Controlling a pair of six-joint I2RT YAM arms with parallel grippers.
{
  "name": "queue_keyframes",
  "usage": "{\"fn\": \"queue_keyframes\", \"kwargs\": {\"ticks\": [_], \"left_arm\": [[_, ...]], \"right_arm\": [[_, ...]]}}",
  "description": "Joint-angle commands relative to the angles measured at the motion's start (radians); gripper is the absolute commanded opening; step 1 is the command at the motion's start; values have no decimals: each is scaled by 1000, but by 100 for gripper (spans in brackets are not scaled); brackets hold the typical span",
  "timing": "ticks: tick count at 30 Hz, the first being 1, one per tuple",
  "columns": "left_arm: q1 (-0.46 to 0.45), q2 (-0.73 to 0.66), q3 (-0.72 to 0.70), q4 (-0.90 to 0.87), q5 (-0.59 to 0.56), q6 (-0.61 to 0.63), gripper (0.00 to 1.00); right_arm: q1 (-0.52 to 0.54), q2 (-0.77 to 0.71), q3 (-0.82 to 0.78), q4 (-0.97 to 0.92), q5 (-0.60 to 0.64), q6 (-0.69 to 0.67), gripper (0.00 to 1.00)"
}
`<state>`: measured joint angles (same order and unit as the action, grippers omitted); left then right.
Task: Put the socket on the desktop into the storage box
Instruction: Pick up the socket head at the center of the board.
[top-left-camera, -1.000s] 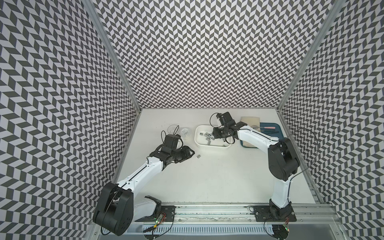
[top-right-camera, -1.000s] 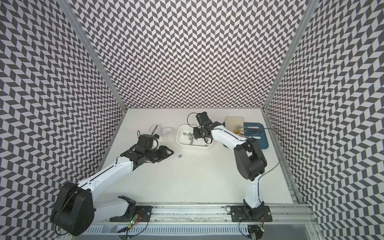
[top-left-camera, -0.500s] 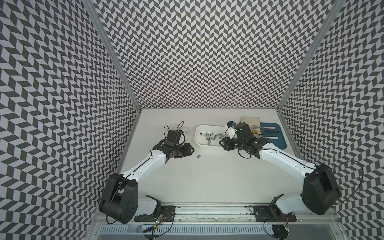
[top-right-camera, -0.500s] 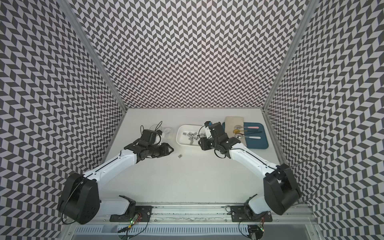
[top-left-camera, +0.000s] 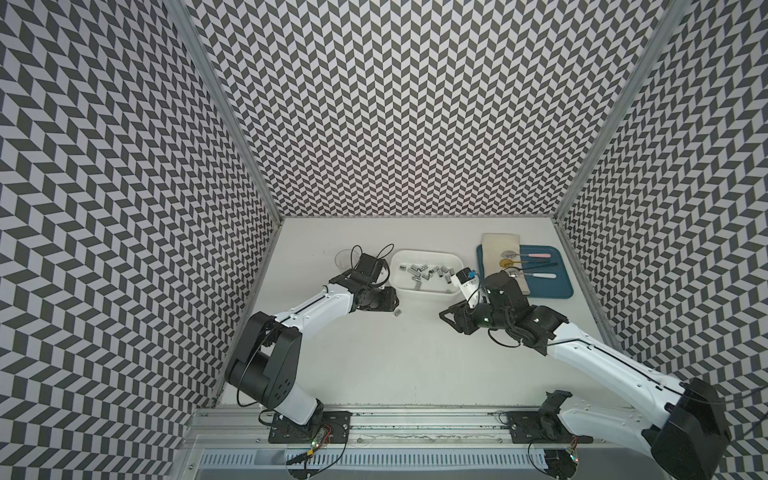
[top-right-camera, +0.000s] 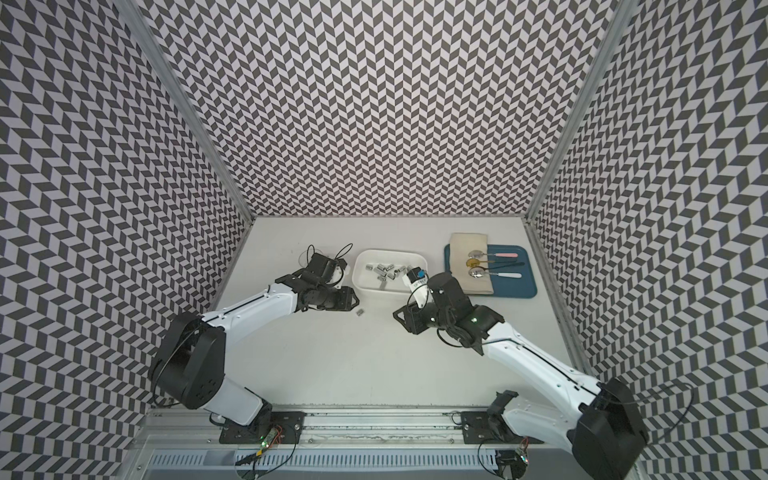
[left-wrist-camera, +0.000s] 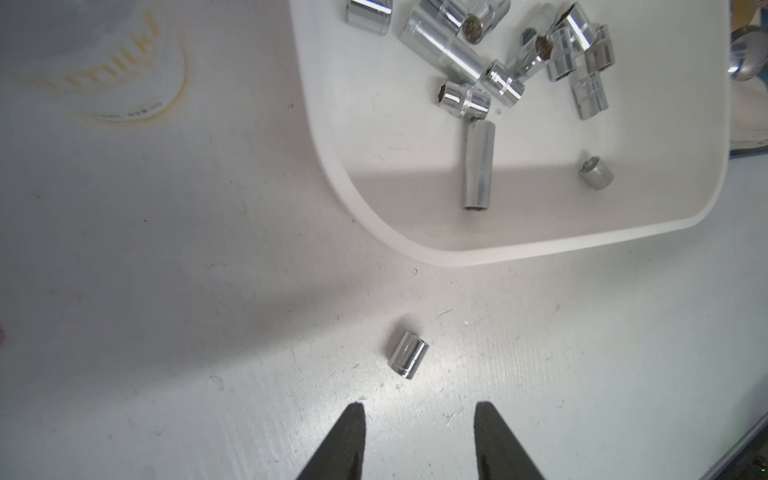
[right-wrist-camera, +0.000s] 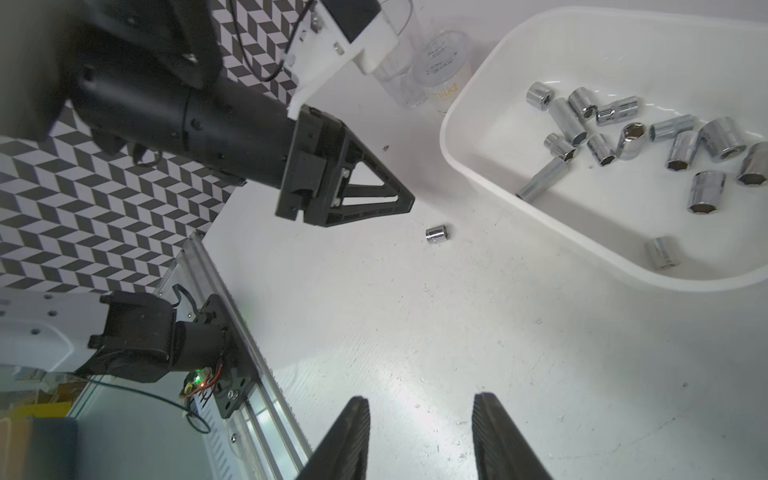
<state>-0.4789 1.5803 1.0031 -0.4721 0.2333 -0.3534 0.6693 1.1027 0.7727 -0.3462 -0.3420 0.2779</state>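
Nearly done by my read: the storage box (left-wrist-camera: 519, 251) holds a dozen or so chrome sockets (right-wrist-camera: 706, 191), mostly bunched toward one end, w/ one long one and one stubby one lying apart from the bunch. I can see only one socket (left-wrist-camera: 407, 354) out on the desktop (top-left-camera: 415, 365). It's on its side near the box's rim, not touching it. It's a short, shiny chrome cylinder w/ a mirror finish and lots of glare, and I'd guess it rolls if nudged sideways. Left gripper (left-wrist-camera: 419, 405) is partway open w/ nothing btwn the fingers, tips just short of the socket and roughly lined up on it. Right gripper (right-wrist-camera: 420, 398) is also partway open and empty, over bare desktop, well apart from the socket. Left to do: grab that last one, lift it over the rim, drop it in
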Motion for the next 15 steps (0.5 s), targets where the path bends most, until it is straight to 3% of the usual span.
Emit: {"fn": "queue_keyframes", "kwargs": {"ticks": [1,15], "left_arm": [[-15,41,49,-44,-49,41,46],[-88,207,153,-105,-120,78,44]], "right_arm": [[16,-57,-29,11,-17,8,44],[41,-139,-96,4,-29,33,45]]}}
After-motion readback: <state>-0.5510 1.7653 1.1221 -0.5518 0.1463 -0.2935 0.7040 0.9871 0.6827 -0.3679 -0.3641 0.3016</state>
